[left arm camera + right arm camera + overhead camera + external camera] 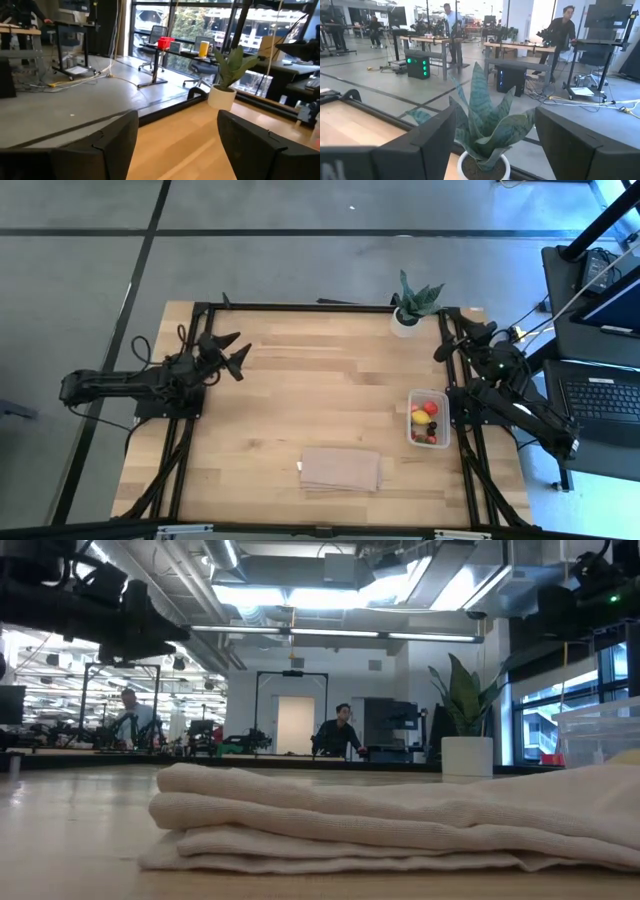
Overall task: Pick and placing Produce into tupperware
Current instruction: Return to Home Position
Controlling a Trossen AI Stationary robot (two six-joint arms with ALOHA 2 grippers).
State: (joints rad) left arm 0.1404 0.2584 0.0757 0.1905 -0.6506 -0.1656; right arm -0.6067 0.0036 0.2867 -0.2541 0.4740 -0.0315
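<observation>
The clear tupperware [429, 418] rests on its base near the table's right edge, with several small produce pieces [427, 417] inside: red, yellow and dark. Its wall shows at the right of the low view [600, 735]. My left gripper [240, 352] is open and empty above the table's far left part. My right gripper [478, 332] is open and empty at the far right corner, next to the potted plant [410, 305]. In each wrist view the two fingers stand wide apart [175, 145] [495, 145].
A folded tan cloth [341, 469] lies near the table's front middle and fills the low view [400, 820]. The spiky green plant in a white pot [485, 130] stands at the far right. Black frame rails [465, 440] run along both sides. People show in the room beyond.
</observation>
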